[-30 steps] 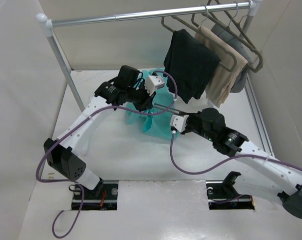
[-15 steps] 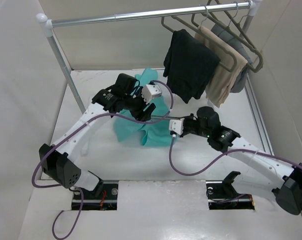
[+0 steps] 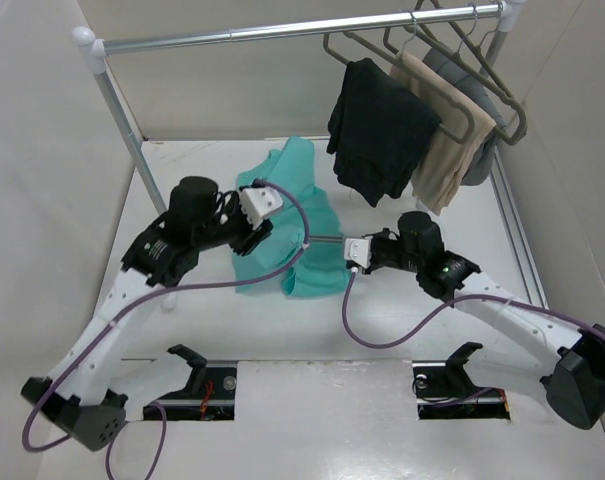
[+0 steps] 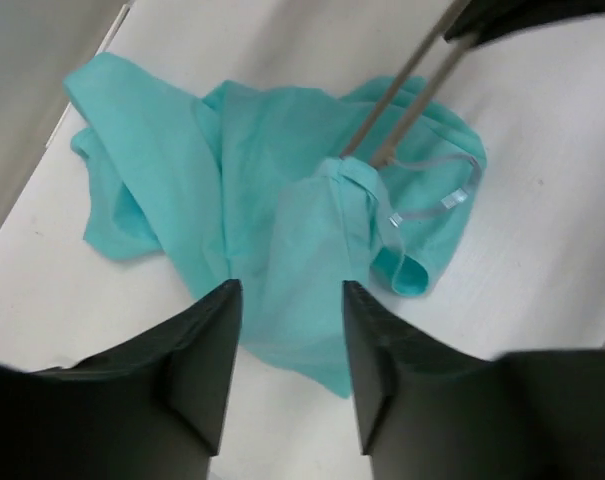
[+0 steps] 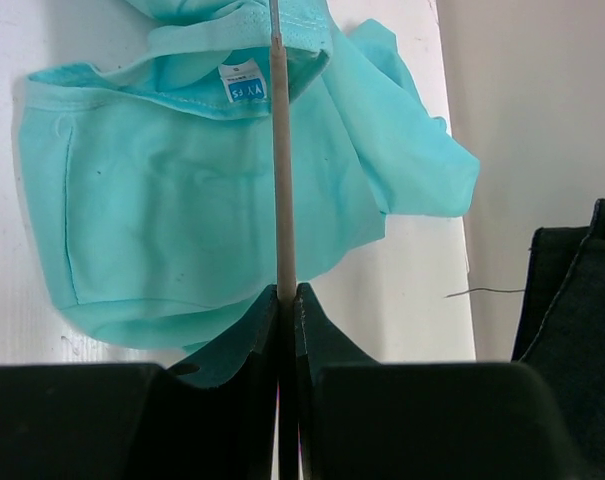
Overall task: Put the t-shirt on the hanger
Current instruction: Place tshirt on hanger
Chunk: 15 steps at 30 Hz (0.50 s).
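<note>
Where the right gripper ends, its two fingers are pressed together on a thin rod of the hanger, which runs straight out from the tips; the rod's far end goes into the neck opening of the t-shirt, just beside the small white label; the t-shirt lies crumpled on the white table, with one sleeve spread toward the right of that wrist view; a black garment hangs at the view's right edge.

Across from it, the left gripper hangs above the t-shirt with its jaws apart; teal cloth shows in the gap between them, and I cannot tell whether either finger touches it; beyond the tips, two rods of the hanger slant down from the upper right and end under a fold of cloth raised over them; the neckband curves just right of that fold.

From above, the left gripper sits over the t-shirt's left part and the right gripper at its right edge; the two face each other, with the hanger between them; the t-shirt lies mid-table, in front of the rail; at the rail's right end hang the black garment and a beige garment, above the table and to the t-shirt's right.
</note>
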Motion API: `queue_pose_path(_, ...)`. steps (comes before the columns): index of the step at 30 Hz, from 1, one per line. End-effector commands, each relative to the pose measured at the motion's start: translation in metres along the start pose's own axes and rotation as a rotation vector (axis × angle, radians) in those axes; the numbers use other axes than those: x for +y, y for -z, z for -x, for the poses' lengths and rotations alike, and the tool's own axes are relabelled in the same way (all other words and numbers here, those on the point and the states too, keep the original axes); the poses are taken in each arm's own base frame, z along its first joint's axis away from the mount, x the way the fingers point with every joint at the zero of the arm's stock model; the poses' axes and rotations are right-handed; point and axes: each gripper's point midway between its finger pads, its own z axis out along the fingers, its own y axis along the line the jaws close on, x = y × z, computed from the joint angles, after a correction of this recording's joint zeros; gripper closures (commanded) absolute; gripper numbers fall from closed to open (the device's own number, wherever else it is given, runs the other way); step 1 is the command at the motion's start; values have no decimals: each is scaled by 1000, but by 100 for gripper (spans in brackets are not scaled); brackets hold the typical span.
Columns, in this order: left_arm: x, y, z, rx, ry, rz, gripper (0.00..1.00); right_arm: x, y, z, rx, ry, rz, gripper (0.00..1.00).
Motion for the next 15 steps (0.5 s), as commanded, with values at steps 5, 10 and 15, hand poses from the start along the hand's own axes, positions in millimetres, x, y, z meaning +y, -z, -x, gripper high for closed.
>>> queue_pose_path(5, -32, -22, -104, 247, -57, -89, 50, -22, -2, 19, -97, 33, -47, 100)
queue_pose_path(10, -41, -49, -131, 328, 26, -109, 22, -25, -2, 21, -101, 37, -54, 100)
queue_pose_path(15, -28, -65, -147, 348, 55, -16, 17, -27, -1, 19, -95, 25, -59, 100)
